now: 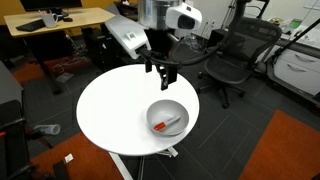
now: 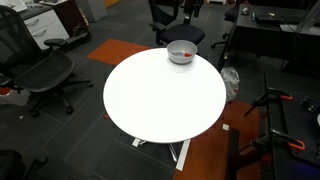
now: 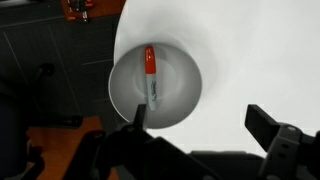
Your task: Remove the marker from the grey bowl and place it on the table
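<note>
The marker (image 3: 151,75) lies flat inside the grey bowl (image 3: 125,90). The bowl sits close to the edge of the table (image 1: 110,105). The gripper (image 1: 162,74) hangs high above the table, fingers spread wide, with nothing in them. The marker is thin and lies low, so I think the fingers could miss it. They could also bump the bowl and push it off the edge.
</note>
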You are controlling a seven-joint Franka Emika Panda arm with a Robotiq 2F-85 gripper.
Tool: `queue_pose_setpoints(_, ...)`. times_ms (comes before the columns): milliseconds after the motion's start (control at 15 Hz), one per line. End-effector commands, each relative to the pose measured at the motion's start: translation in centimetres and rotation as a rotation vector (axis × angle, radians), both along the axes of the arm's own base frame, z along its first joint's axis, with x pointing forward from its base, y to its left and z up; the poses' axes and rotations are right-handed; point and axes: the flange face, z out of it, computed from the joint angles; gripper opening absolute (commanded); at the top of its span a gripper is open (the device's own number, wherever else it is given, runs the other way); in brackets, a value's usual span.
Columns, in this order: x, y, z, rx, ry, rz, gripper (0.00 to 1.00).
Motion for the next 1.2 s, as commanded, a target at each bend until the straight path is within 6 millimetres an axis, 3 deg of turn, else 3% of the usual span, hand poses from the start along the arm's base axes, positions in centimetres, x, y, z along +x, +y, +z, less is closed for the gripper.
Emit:
queue_pose_setpoints(0,0.3,-0.5,-0.3,0.009,0.011,-0.002,1.0)
queue_pose_setpoints(733,2.1,-3.8,-6.3,-0.092,0.094,0.062,1.0)
queue_pose_setpoints(1133,2.7,-3.9,-10.8,-0.144,0.138,0.13,1.0)
